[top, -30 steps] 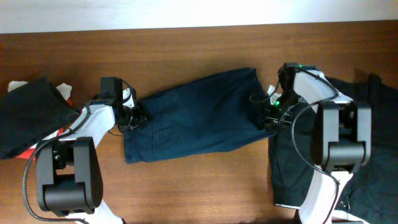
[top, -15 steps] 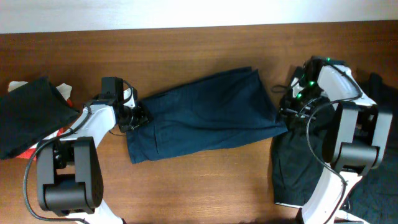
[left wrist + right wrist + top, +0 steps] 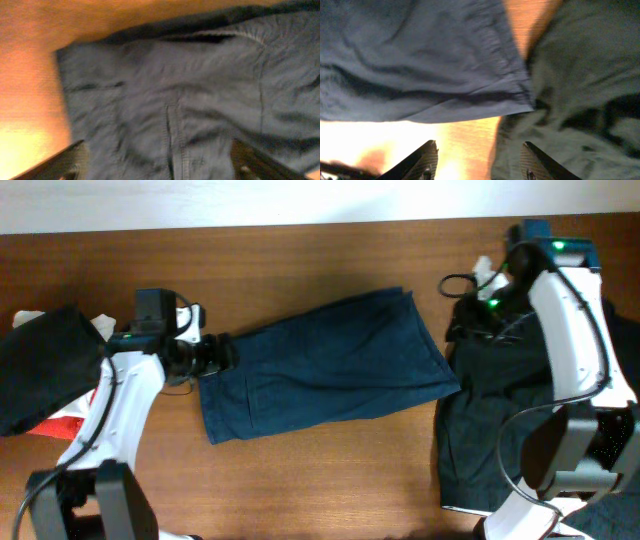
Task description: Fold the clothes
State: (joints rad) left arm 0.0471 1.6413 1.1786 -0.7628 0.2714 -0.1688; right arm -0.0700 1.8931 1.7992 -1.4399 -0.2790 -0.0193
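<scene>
Overhead, the right gripper has let go of the navy shorts and pulled back up and to the right. It now hangs over the near-black shorts instead of sitting at the navy hem. The left gripper has shifted slightly left and sits at the waistband edge.

The navy shorts lie spread flat across the middle of the table. Their lower right corner is drawn further out than a second ago and just meets the near-black pile.

In the left wrist view the fingertips stand wide apart over the cloth and grip nothing. The right wrist view shows its fingertips wide apart too, above the spot where the navy hem touches the darker fabric.

Bare wood runs along the far side of the navy shorts, and a broad strip lies on the near side. A dark cloth crowds the left end.
</scene>
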